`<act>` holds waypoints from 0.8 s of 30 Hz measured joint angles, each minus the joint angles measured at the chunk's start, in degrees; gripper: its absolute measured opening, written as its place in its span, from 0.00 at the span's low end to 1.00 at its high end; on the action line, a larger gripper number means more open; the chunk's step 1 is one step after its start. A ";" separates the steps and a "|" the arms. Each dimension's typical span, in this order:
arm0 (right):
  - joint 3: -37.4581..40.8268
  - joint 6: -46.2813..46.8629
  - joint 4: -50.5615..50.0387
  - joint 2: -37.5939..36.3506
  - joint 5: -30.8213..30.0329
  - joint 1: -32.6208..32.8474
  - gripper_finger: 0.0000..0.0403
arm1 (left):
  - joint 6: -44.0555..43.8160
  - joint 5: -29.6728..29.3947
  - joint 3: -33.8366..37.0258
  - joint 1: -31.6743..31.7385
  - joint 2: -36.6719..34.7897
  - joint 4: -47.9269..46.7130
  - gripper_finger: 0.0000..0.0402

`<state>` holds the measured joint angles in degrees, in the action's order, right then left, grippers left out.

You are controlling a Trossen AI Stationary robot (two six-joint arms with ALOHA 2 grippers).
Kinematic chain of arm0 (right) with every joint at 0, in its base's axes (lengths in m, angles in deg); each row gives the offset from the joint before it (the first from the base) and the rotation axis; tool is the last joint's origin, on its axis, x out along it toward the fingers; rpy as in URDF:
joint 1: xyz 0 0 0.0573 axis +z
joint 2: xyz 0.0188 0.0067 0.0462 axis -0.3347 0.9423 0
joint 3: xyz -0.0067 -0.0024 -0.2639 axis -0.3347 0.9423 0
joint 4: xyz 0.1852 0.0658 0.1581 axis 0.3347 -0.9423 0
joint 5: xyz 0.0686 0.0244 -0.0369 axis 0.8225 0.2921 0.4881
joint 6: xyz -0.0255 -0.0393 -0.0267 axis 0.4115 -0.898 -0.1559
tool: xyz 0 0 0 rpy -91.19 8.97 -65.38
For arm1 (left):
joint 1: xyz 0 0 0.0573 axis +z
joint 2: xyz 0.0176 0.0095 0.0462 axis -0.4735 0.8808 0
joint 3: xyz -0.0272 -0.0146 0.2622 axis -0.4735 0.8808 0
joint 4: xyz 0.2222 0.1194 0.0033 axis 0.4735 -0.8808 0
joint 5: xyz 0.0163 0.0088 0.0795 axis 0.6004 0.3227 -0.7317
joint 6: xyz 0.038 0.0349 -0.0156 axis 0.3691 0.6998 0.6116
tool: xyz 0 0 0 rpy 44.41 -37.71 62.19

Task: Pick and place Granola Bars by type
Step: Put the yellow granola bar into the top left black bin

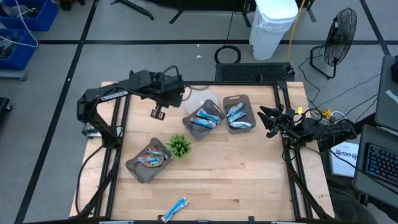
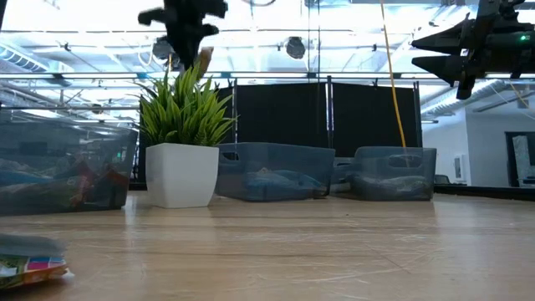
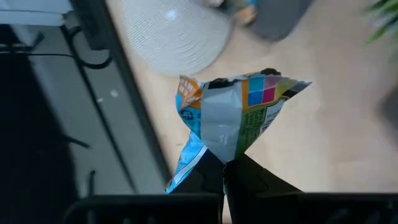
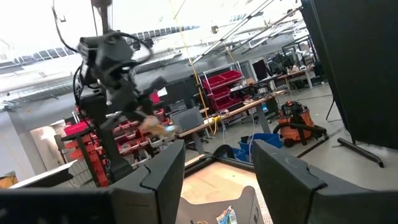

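Observation:
My left gripper (image 1: 157, 113) hangs high over the table's far left part and is shut on a granola bar (image 3: 239, 112). The bar is a crumpled silver packet with blue, orange, pink and green marks. Three grey trays hold more granola bars: one at the near left (image 1: 149, 160) and two at the far middle (image 1: 204, 118) (image 1: 238, 113). A single blue bar (image 1: 176, 210) lies flat by the near edge. My right gripper (image 1: 268, 121) waits open at the table's right edge, raised and touching nothing. My left gripper pinches the packet's narrowed lower part (image 3: 225, 152) between its two fingers (image 3: 249, 177), which come from above and point steeply down. The packet fans out beyond the fingertips, creased, and hangs clear of the table.
A small green plant in a white pot (image 1: 180, 145) stands between the near-left tray and the far trays. A pale round ribbed disc (image 1: 199, 98) lies by the far edge. Bare wood spans the middle and near right of the table (image 1: 249, 180). Black frame rails run along the sides.

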<state>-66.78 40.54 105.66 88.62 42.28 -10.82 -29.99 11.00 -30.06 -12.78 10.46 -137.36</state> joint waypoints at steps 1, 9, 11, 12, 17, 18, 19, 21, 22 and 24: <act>0.00 0.02 0.02 0.00 0.00 0.00 0.45 | -2.41 0.69 -1.77 -1.01 0.49 -1.62 0.01; 0.02 0.02 -0.02 0.02 0.00 0.00 0.45 | -11.72 3.40 -12.93 -6.82 7.65 -7.23 0.00; 0.00 0.02 0.02 0.02 0.00 -0.01 0.45 | -11.99 3.46 -14.84 -7.28 10.00 -6.93 0.00; 0.00 0.02 0.00 0.01 -0.01 -0.01 0.45 | -12.35 3.40 -15.77 -7.27 11.25 -6.95 0.00; 0.02 0.02 0.01 0.02 0.00 0.00 0.45 | -13.15 3.35 -17.49 -6.78 16.35 -5.73 0.00; 0.00 0.02 0.02 0.00 0.00 0.00 0.45 | -13.34 3.76 -17.49 -6.80 17.32 -5.11 0.00; 0.00 0.02 0.00 0.02 0.00 -0.02 0.45 | -13.35 4.66 -17.49 -6.83 18.23 -4.24 0.00; 0.00 0.02 0.01 0.02 -0.01 -0.01 0.45 | -13.61 6.34 -17.49 -6.84 19.80 -2.27 0.00; 0.00 0.02 0.01 0.02 -0.01 0.00 0.45 | -13.89 6.64 -17.49 -6.87 20.46 -0.91 0.00; 0.02 0.00 0.00 0.02 0.00 0.00 0.45 | -14.03 6.76 -17.49 -6.87 21.49 2.04 0.00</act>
<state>-66.76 40.55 105.66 88.65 42.28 -10.83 -44.02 17.76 -47.56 -19.66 31.96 -135.32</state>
